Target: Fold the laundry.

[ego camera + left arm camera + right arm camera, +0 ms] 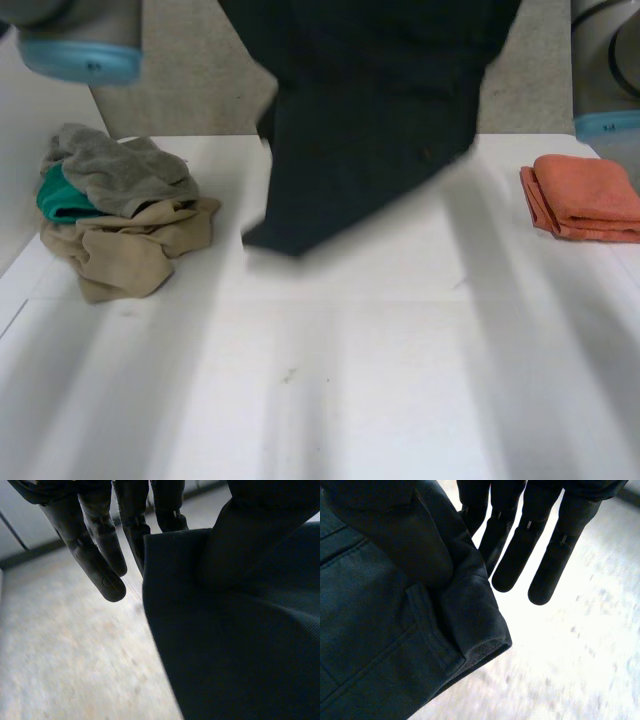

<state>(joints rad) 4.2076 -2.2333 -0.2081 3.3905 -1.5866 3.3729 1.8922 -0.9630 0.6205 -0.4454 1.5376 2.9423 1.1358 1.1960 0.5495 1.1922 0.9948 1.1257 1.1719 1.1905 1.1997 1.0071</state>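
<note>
White table point(330, 400), heap of crumpled clothes point(120, 215) at left, folded orange cloth point(585, 197) at right

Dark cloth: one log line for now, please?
dark cloth: held up | left hand: pinches edge | right hand: pinches corner | pile, orange cloth: on table

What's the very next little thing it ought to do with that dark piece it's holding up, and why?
Probably lower the dark garment onto the bare white table and spread it flat. The left hand and right hand pinch it in the air, hanging bunched, and the table's middle lies free between the laundry pile and the folded orange cloth.
</note>
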